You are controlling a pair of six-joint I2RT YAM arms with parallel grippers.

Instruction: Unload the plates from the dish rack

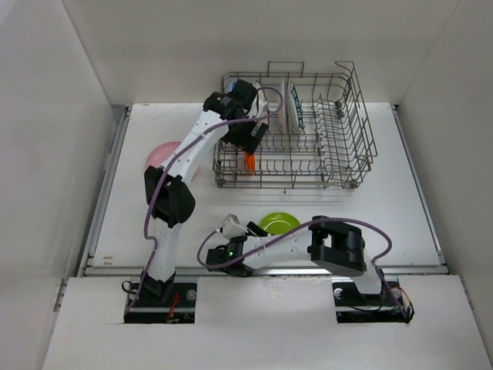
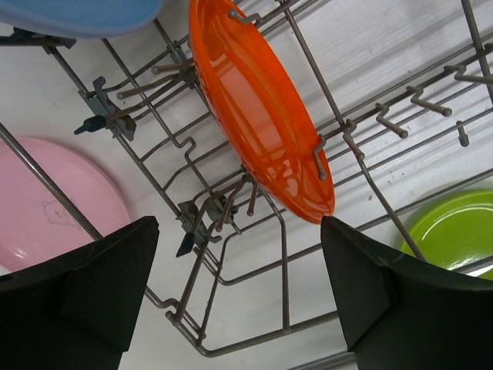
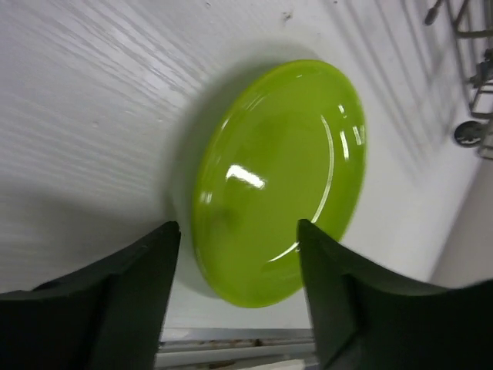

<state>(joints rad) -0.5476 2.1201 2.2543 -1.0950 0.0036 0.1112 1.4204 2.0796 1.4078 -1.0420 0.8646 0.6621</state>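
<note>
Dish rack: a large grey wire dish rack (image 1: 339, 131) with upright tines is set at the far middle of the white table (image 1: 400, 208).
Orange plate: a small round orange plate (image 2: 262, 116) is stood on edge between the tines in the rack's near left part.
Left gripper: the left gripper (image 2: 243, 297) is held above the rack just short of the orange plate. Its black fingers (image 2: 92, 293) are spread wide, and nothing is gripped.
Blue plate: the rim of a round blue plate (image 2: 77, 14) is seen in the rack beside the orange one.
White plates: white plates with dark rims (image 1: 289, 112) are stood upright at the rack's far middle.
Pink plate: a round pink plate (image 1: 160, 154) is laid flat on the table just left of the rack.
Lime plate: a small round lime green plate (image 3: 277, 177) is laid flat on the table in front of the rack.
Right gripper: the right gripper (image 3: 239, 308) is held low at the lime plate's edge, its fingers apart, the plate not clamped.
</note>
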